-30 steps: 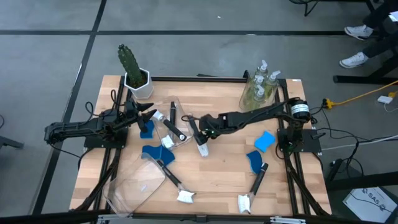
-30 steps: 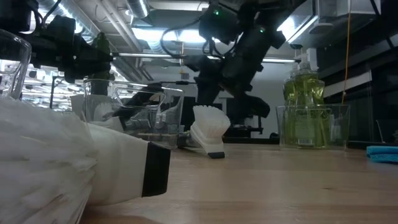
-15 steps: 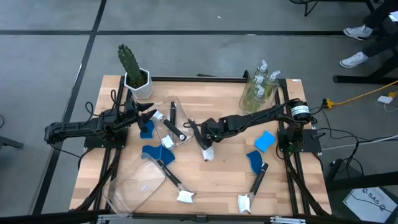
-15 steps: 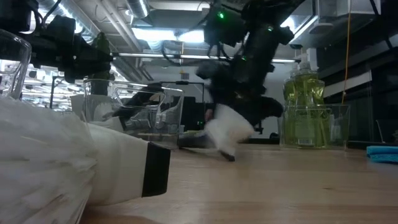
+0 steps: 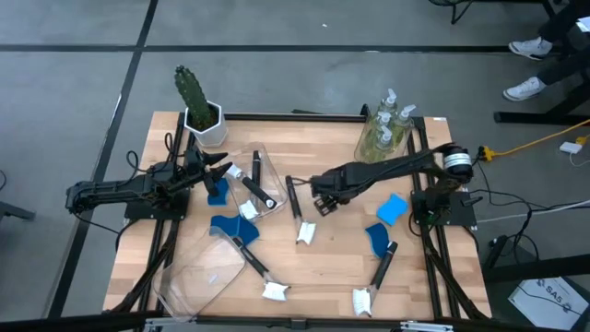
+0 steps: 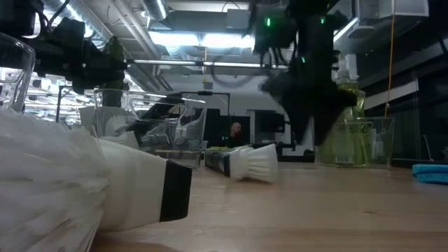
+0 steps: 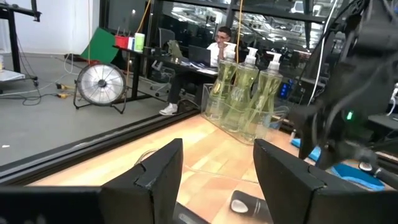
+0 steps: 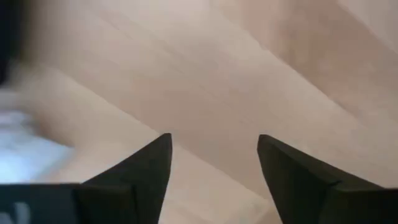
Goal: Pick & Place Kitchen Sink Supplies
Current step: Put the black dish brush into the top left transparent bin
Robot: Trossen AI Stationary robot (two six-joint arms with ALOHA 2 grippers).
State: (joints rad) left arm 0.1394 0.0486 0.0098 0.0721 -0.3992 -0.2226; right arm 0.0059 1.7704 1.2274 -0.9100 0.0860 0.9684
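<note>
A black-handled dish brush (image 5: 296, 205) with a white head (image 6: 255, 162) lies flat on the wooden table near its middle, touched by nothing. My right gripper (image 5: 320, 204) hovers just to the right of it, pointing down. It is open, with only bare wood between its fingers (image 8: 214, 149). My left gripper (image 5: 224, 166) waits open and level at the table's left (image 7: 217, 168). Soap bottles (image 5: 387, 124) stand in a clear bin at the far right.
Blue sponges (image 5: 392, 207) (image 5: 378, 240) lie right of centre, and two more (image 5: 218, 191) (image 5: 226, 227) lie on the left. More brushes lie at the near edge (image 5: 378, 277) (image 5: 256, 266). One clear bin (image 5: 263, 166) holds two brushes, another (image 5: 198, 275) lies near left. A cactus (image 5: 194, 97) stands far left.
My right gripper has let go of the dish brush and swung toward the table's right edge, tipping to point down. The brush, which leaned with its head on the table, has fallen flat, handle toward the far edge.
</note>
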